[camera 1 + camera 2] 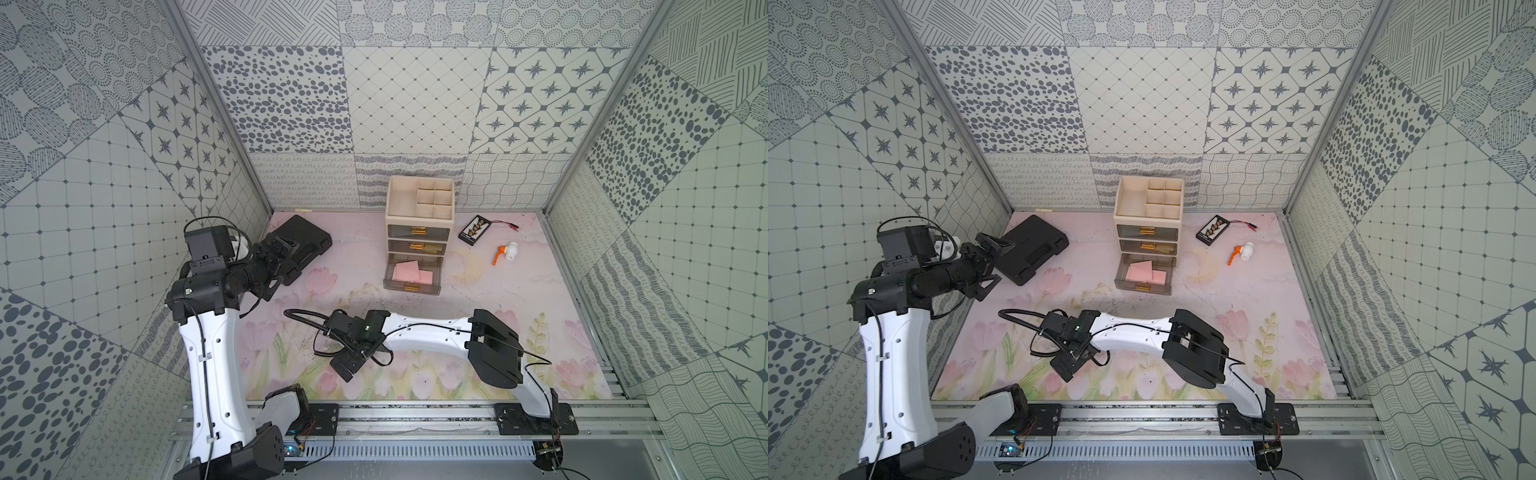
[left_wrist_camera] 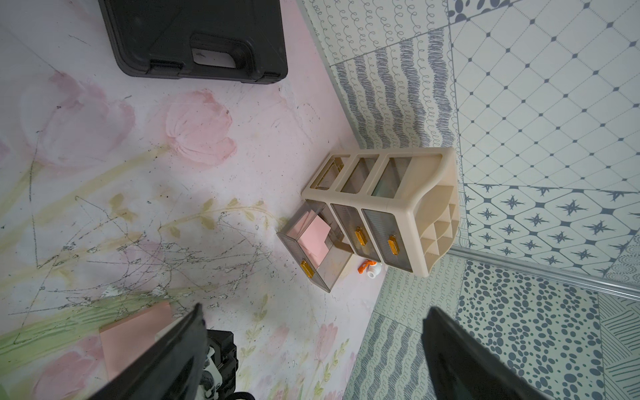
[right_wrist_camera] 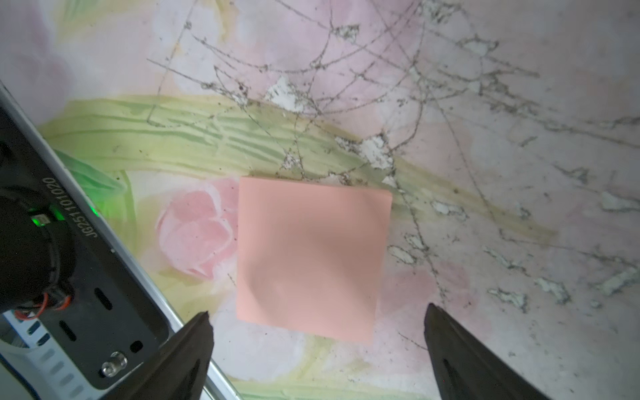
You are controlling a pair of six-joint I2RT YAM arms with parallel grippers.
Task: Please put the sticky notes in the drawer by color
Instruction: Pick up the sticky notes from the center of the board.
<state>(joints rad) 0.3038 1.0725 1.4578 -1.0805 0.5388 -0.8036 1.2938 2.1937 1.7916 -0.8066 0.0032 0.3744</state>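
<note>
The drawer [image 1: 419,216], a cream chest with three smoky drawers, stands at the back of the mat. Its bottom drawer [image 1: 413,286] is pulled out, and pink sticky notes [image 1: 409,272] [image 2: 313,235] lie inside it. The upper two drawers are shut. One more pink sticky note [image 3: 311,256] [image 2: 135,339] lies flat on the mat. My right gripper [image 3: 318,310] [image 1: 347,368] hangs open just above its near edge, and the wrist hides the note in both top views. My left gripper [image 2: 316,306] [image 1: 286,259] is open and empty, raised at the left beside the black case.
A flat black plastic case [image 1: 301,245] lies at the back left, next to the left gripper. A small black card with red wires [image 1: 473,228] and an orange-and-white valve [image 1: 507,253] lie right of the chest. Patterned walls close in three sides.
</note>
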